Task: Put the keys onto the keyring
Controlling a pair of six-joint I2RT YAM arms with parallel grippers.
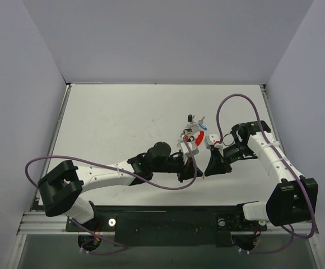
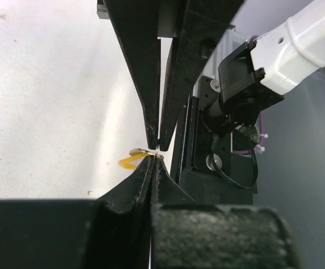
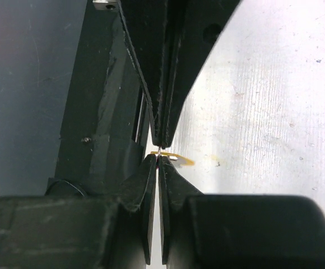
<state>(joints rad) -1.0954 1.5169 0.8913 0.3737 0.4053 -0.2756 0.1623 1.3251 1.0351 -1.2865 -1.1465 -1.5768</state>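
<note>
Tip to tip, the left hand (image 2: 153,162) and right hand (image 3: 158,159), both closed, pinch a yellow-capped key (image 2: 130,162). The keyring (image 1: 196,137) lies on the tabletop (image 1: 123,117) at their 12 o'clock.

A white table (image 1: 123,117) with a matte, faintly speckled top fills the middle of the scene. It is closed in by three plain pale grey walls: a back wall (image 1: 168,39), a left wall (image 1: 11,112) and a right wall (image 1: 319,84), which slant outward from the tabletop's edges. A black plate (image 1: 168,221) runs along the near edge on a ribbed silvery rail (image 1: 39,225), above a dull grey-green surface (image 1: 168,255), and the light is soft and even, casting only faint shadows.
</note>
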